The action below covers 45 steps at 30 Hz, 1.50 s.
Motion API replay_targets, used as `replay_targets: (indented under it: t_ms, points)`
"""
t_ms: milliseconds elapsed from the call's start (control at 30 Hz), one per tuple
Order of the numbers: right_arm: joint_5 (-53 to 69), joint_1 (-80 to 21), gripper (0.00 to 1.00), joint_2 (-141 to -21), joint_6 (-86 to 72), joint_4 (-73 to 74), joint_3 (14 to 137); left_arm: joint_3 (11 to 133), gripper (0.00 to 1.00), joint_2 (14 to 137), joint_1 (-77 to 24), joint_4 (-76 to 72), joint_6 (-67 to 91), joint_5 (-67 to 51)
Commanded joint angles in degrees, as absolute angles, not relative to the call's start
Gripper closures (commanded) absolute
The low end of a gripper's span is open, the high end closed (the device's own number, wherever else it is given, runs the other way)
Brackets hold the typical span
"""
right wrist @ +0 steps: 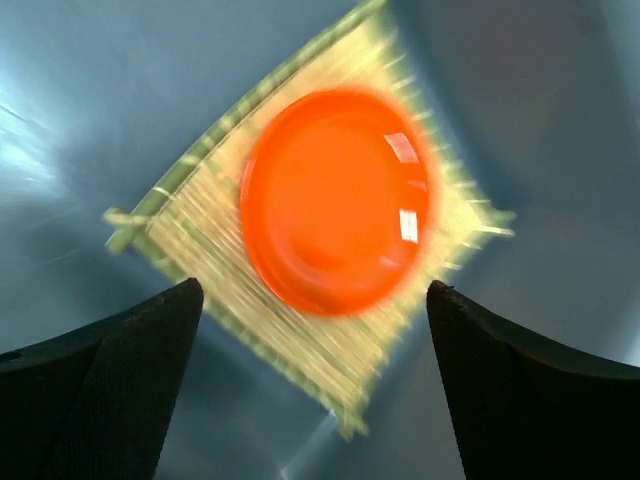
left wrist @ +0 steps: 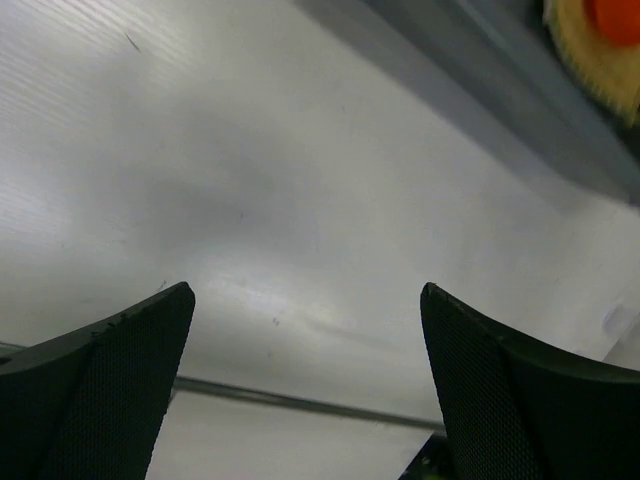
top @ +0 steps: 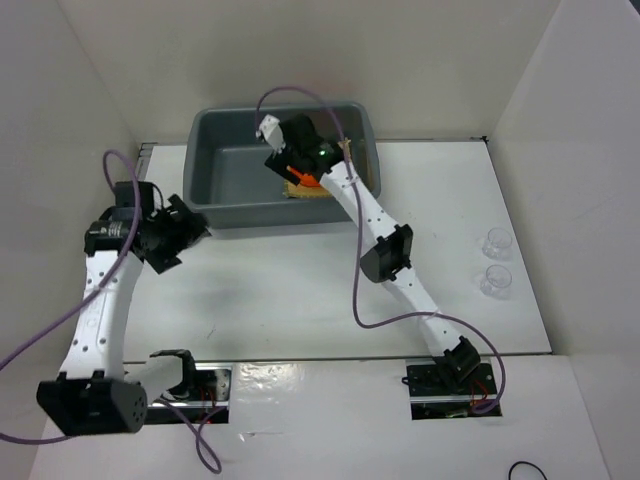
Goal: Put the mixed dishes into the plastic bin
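Note:
The grey plastic bin (top: 225,170) stands at the back centre of the table. Inside it the orange plate (right wrist: 337,200) lies on the tan bamboo mat (right wrist: 220,275); both show partly in the top view (top: 303,181). My right gripper (right wrist: 315,300) hangs open and empty above them, inside the bin (top: 290,150). Two clear glass cups (top: 495,240) (top: 496,280) stand on the table at the right. My left gripper (top: 185,228) is open and empty over the table just left of the bin's front corner. The black bowl is not in view.
The left wrist view shows bare white table (left wrist: 260,180) and the bin's outer wall (left wrist: 480,80). White walls enclose the table on the left, back and right.

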State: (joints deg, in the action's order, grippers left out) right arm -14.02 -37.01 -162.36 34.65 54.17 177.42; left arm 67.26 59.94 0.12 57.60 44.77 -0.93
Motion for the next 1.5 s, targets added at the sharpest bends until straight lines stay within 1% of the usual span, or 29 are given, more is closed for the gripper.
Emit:
replay_targets:
  t_ms: [0,33,67,100,133,167,233,267,300,367,400,433,533,667,767,867,1000,1133,1233,1300,1333,1367,1467]
  points:
    - [-9.1,-35.6,0.02,-143.2,24.7,57.0,179.9,70.6,0.00,63.5,11.2,50.2,41.1,-10.2]
    - [-6.4,-35.6,0.02,-141.3,22.5,61.8,179.9,70.6,0.00,65.8,13.6,49.0,41.8,-10.8]
    - [-4.9,-34.9,0.02,-138.2,19.2,65.2,179.9,73.2,0.00,67.7,14.8,48.4,42.9,-9.9]
    - [-3.7,-34.9,0.02,-137.1,18.0,68.3,179.9,73.7,0.00,71.9,15.7,47.5,44.4,-10.8]
    - [-3.0,-34.1,0.02,-136.1,17.0,73.9,179.9,73.7,0.00,73.4,17.1,46.9,45.5,-11.9]
    - [-3.5,-33.6,0.02,-133.4,15.7,74.6,178.8,72.6,0.00,74.5,20.9,44.9,46.8,-13.0]
    - [-6.0,-31.6,0.02,-129.7,15.6,74.6,176.4,68.7,0.00,76.3,23.8,42.2,50.5,-14.4]
    - [-3.4,-28.2,0.02,-128.8,15.6,74.6,178.0,67.6,0.00,76.9,24.6,39.0,51.1,-14.4]
    - [-2.8,-26.9,0.02,-125.5,15.6,74.6,177.2,66.8,0.00,78.2,25.7,37.5,52.3,-13.6]
    - [-3.7,-25.1,0.02,-121.2,15.6,74.6,169.9,64.3,0.00,79.5,27.2,33.3,52.8,-13.6]
    - [-3.7,-23.5,0.02,-116.2,15.6,74.6,166.2,64.2,0.00,80.8,28.9,33.3,53.3,-13.6]
    - [-2.4,-22.5,0.02,-113.8,15.6,74.6,158.9,63.3,0.00,80.8,29.7,32.6,53.9,-13.6]
    - [-1.4,-21.8,0.02,-108.2,16.3,74.6,151.3,59.3,0.00,81.4,31.4,27.2,54.4,-14.8]
    - [-1.9,-22.4,0.02,-103.9,16.8,74.6,151.3,53.5,0.00,86.1,32.8,20.0,54.4,-18.8]
    - [-2.5,-22.4,0.02,-100.6,17.4,74.6,152.0,49.9,0.00,87.9,34.0,14.6,53.9,-18.8]
    - [-4.4,-22.4,0.02,-98.2,17.4,74.6,150.4,48.7,0.00,91.1,34.0,10.6,53.3,-19.9]
    - [-3.8,-22.4,0.02,-96.1,17.9,74.6,144.6,48.2,0.00,96.3,35.3,5.0,53.3,-22.9]
    - [-6.2,-22.4,0.02,-94.7,17.9,74.6,143.4,49.4,0.00,101.1,35.9,1.1,52.6,-24.8]
    - [-7.9,-21.9,0.02,-94.7,18.5,74.6,142.8,49.9,0.04,104.3,36.4,-0.4,51.9,-26.2]
    - [-8.7,-21.9,0.02,-94.7,18.5,74.6,142.8,49.9,0.08,105.6,36.4,-3.2,51.9,-27.2]
    - [-9.3,-21.9,0.02,-94.7,18.5,74.6,142.8,49.9,0.13,106.9,36.4,-4.0,51.9,-27.9]
    - [-9.8,-21.9,0.02,-95.4,18.5,74.6,143.5,49.9,0.15,107.6,36.4,-6.3,51.9,-28.7]
    - [-9.8,-21.9,0.02,-95.9,18.5,74.6,143.5,49.9,0.20,108.8,36.9,-9.0,54.2,-29.4]
